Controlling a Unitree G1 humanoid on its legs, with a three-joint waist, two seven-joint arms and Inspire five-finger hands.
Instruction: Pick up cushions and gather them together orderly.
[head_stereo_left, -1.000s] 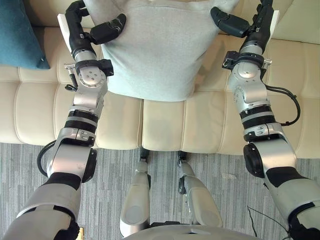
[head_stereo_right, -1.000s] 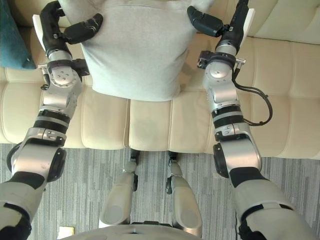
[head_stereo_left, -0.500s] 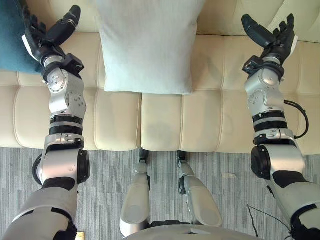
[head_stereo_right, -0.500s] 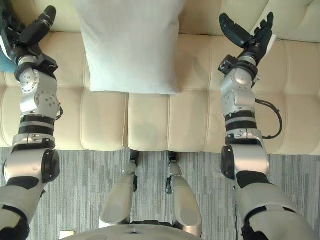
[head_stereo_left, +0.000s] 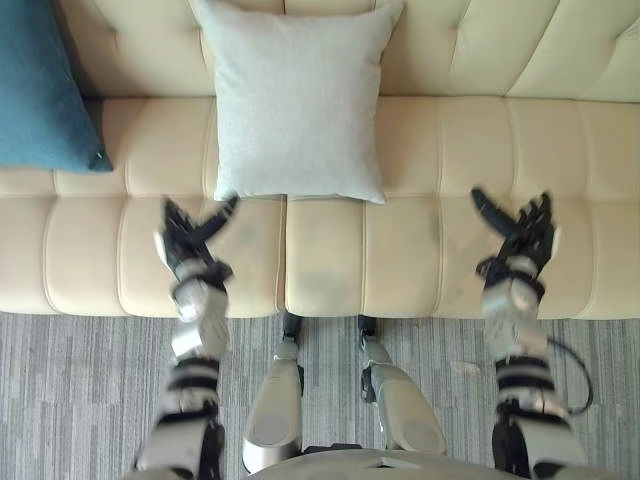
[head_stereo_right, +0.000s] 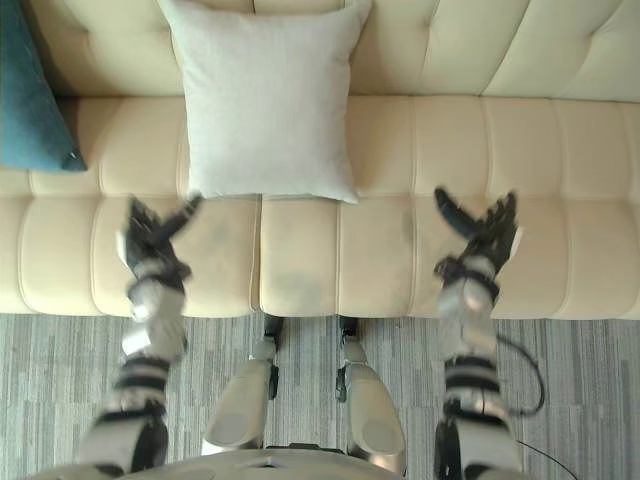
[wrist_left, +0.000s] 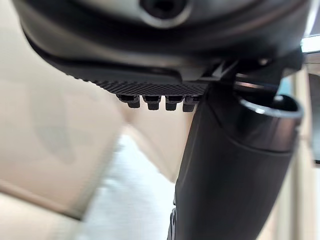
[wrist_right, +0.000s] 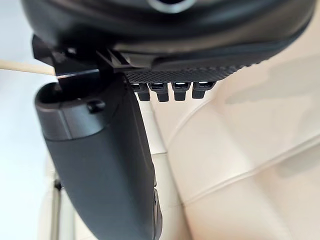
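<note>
The pale grey cushion (head_stereo_left: 298, 100) leans upright against the back of the sofa (head_stereo_left: 450, 250), probably set there to line up with the blue cushion (head_stereo_left: 40, 85) near the sofa's left end. The left hand (head_stereo_left: 188, 248) and right hand (head_stereo_left: 515, 245) hover over the seat's front edge, fingers spread wide, holding nothing.

The pale grey cushion (head_stereo_left: 297, 100), lying beyond the two hands and between them, is plain, with no print. Out past the left hand (head_stereo_left: 190, 252), the teal cushion (head_stereo_left: 45, 90) is a deep blue-green, also plain. The sofa (head_stereo_left: 450, 150) beneath both hands is cream, its surface divided by seams into rectangular panels. The left hand and the right hand (head_stereo_left: 515, 245) are black. Behind the hands, the carpet (head_stereo_left: 90, 380) is grey, streaked in lighter and darker plank-like strips.
</note>
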